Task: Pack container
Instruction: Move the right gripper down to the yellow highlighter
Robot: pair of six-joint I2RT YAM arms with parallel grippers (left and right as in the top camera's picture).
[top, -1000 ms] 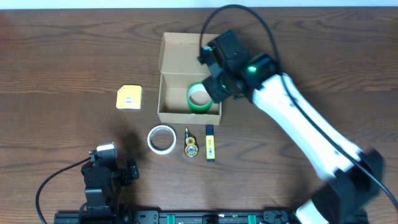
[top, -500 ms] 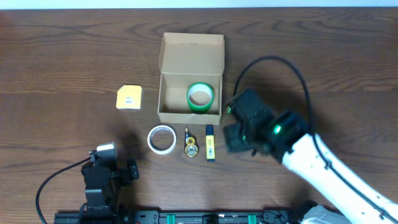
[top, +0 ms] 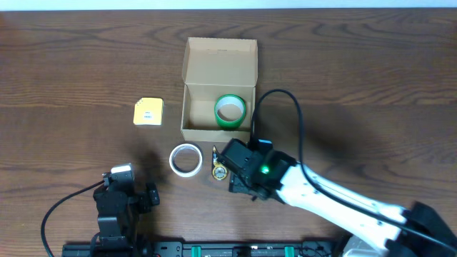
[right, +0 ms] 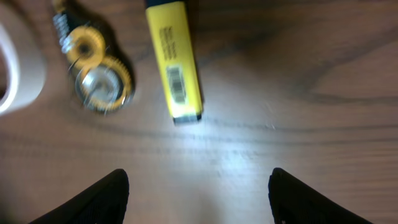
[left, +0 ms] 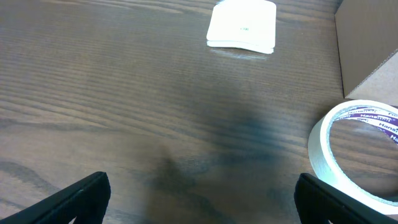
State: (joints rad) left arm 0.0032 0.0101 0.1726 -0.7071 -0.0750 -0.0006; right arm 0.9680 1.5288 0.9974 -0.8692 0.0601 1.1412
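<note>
One thing packed: a green tape roll (top: 230, 111) is seen inside the container (top: 221, 63), on its right side.
Container place: it is set near the middle of the table (top: 71, 71), a bit toward the far edge.
Container look: a plain brown cardboard box. Its lid flap is folded open toward the far side, so the top is wide open.
Step in hand: this is judged to be the reach for the next thing. The right gripper (right: 198, 180) is held low over the yellow marker (right: 174, 62), which lies just in front of the box.
Right gripper: its fingers are spread wide and nothing is held.
Left gripper (left: 202, 199): it is parked near the front edge, spread wide, with nothing held. A white tape roll (left: 354, 155) is seen just ahead of it.
Next move: the marker is long and thin. In the right wrist view it lies ahead of the fingers, not between them. The fingers likely need to be brought around it, then closed across its thin sides.
Care needed: a small yellow round thing (right: 99, 78) lies just beside the marker and could be bumped.
</note>
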